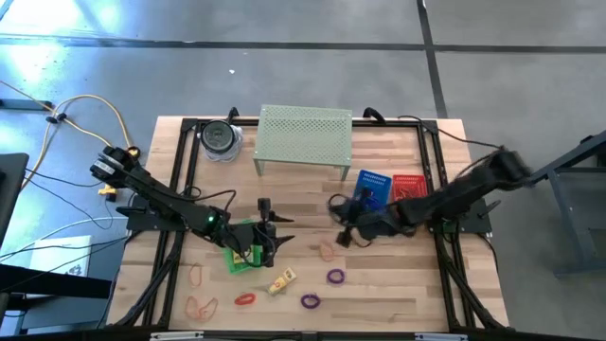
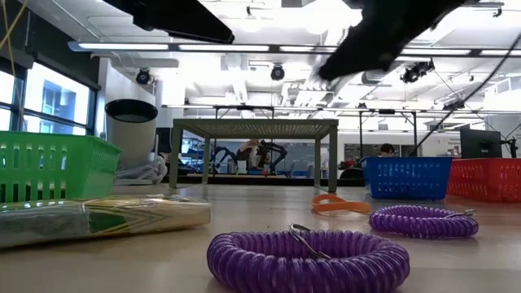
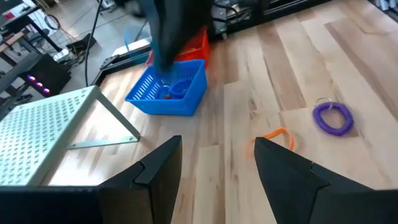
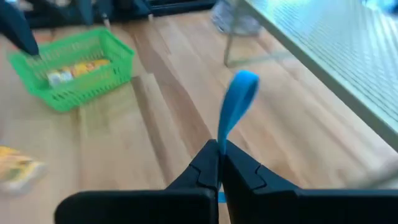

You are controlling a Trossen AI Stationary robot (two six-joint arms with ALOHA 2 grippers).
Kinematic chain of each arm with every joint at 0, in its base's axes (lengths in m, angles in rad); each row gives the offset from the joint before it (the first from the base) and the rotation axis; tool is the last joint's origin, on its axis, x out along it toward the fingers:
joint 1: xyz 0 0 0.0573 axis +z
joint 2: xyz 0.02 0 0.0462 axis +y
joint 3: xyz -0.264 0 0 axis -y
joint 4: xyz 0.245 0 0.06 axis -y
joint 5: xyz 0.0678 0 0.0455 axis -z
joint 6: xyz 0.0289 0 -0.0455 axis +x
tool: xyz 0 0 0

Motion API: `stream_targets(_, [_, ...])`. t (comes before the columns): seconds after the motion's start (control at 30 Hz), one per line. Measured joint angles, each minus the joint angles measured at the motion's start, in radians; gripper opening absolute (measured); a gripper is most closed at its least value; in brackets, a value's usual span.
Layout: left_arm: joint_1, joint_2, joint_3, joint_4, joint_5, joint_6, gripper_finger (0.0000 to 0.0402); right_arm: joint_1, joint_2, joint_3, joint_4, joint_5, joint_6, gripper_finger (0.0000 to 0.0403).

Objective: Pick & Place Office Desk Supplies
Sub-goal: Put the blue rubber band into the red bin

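**Blue loop pinched in right gripper above mid-table**

A thin, flat blue loop [image 4: 238, 102] stands up from the right gripper [image 4: 219, 163], whose two dark fingers are clenched on its lower end. In the high view the gripper [image 1: 347, 234] hangs over bare wood near the table's middle, just left of the blue basket [image 1: 373, 187], with the red basket [image 1: 409, 185] beside that on the right.

The left gripper [image 3: 217, 163] is half open, nothing between its fingers; it sits at the green basket [image 1: 240, 254] on the near left, where yellow packets [image 4: 78, 70] lie inside the mesh.

Loose supplies dot the near planks: two coiled purple loops [image 1: 335, 277] and [image 1: 311, 301], a red loop [image 1: 245, 299], an orange loop [image 1: 197, 276] and a yellow packet [image 1: 281, 281]. Open boards lie between them.

At the far edge stands the pale-green perforated shelf [image 1: 305, 133] on thin legs, a round container [image 1: 220, 138] to its left. A dark frame [image 1: 178, 161] borders the wooden table [image 1: 398, 294].
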Motion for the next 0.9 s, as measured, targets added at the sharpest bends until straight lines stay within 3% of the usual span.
stream_targets(0.23, [-0.003,0.0,0.0,-0.042,0.0,-0.092,0.0195,0.026,-0.262,0.079,-0.625,-0.086,0.457,0.0002])
stream_targets(0.5, [-0.003,0.0,0.0,-0.091,0.001,-0.156,0.0195,0.015,-0.32,0.084,-1.234,-0.293,1.012,0.0002])
stream_targets(0.67, [-0.003,0.0,0.0,-0.103,0.002,-0.165,0.0195,-0.032,-0.305,0.06,-1.327,-0.407,1.084,0.0002])
stream_targets(0.9, [-0.01,0.0,0.0,-0.178,0.049,-0.217,0.0195,-0.201,-0.31,-0.031,-1.338,-0.508,0.993,0.0002])
